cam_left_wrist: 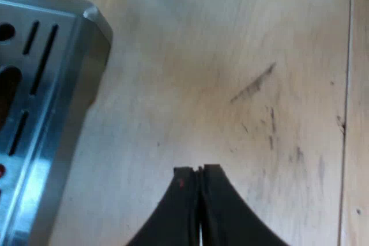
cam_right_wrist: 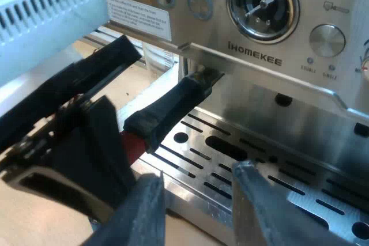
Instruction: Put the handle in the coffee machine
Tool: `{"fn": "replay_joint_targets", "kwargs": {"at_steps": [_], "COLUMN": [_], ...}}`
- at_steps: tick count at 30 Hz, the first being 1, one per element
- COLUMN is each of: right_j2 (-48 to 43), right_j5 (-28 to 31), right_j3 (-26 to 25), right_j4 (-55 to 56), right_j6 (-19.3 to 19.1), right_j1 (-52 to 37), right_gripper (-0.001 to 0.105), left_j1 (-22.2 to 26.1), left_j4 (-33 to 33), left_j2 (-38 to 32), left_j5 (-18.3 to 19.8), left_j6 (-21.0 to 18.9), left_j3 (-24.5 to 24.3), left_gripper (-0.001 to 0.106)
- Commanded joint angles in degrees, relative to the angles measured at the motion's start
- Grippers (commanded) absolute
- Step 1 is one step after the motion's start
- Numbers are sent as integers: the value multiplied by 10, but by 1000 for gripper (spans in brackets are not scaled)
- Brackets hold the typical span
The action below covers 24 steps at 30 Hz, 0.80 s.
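The dark handle (cam_right_wrist: 173,108) sticks out from under the espresso machine's (cam_right_wrist: 259,61) front panel, and its red end (cam_right_wrist: 132,142) shows over the drip tray's edge. My right gripper (cam_right_wrist: 199,174) hovers open above the slotted drip tray (cam_right_wrist: 300,200), a short way from the handle, with nothing between its fingers. The other arm's black gripper parts (cam_right_wrist: 69,142) stand close to the red end. My left gripper (cam_left_wrist: 199,170) is shut on nothing and points down at the wooden table (cam_left_wrist: 230,56), beside the drip tray's corner (cam_left_wrist: 86,27).
The machine's front carries a round gauge (cam_right_wrist: 263,5), several buttons and a knob (cam_right_wrist: 327,40) above the handle. A seam (cam_left_wrist: 347,84) between boards runs along the table.
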Motion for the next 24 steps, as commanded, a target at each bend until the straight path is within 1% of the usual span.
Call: {"fn": "replay_joint_targets", "kwargs": {"at_steps": [1, 5, 7, 9, 10, 13, 15, 18, 19, 21, 23, 24], "right_j2": [-5, -5, -5, -5, -5, -5, -5, -5, -5, -5, -5, -5], "right_j5": [0, 0, -5, -18, -22, -65, -104, -141, -142, -142, -142, -142], "right_j3": [-5, -5, -5, -5, -5, -5, -5, -5, -5, -5, -5, -5], "right_j4": [5, 21, 21, 20, 20, 20, 20, 16, 15, 5, -4, -5], "right_j6": [-4, -4, -4, -4, -4, -4, -4, -4, -4, -4, -4, -4], "right_j1": [-2, -2, -2, -2, -2, -2, -2, 0, 0, 0, 0, 0], "right_gripper": [32, 32, 32, 32, 32, 32, 32, 32, 32, 32, 32, 32], "left_j1": [0, 0, 0, 0, 0, 0, 0, 0, 0, 0, 6, 8], "left_j4": [16, 47, 60, 87, 94, 117, 134, 144, 145, 145, 145, 145], "left_j2": [-14, -46, -61, -81, -85, -102, -115, -124, -124, -124, -123, -122], "left_j5": [3, 3, -5, -32, -36, -71, -112, -156, -162, -195, -208, -208], "left_j6": [4, 8, 8, 10, 12, 21, 25, 41, 41, 43, 51, 54], "left_j3": [-3, -3, -3, -3, -3, -3, -3, -3, -3, -3, -3, -3], "left_gripper": [1, 1, 1, 1, 1, 1, 1, 1, 1, 1, 1, 1]}}
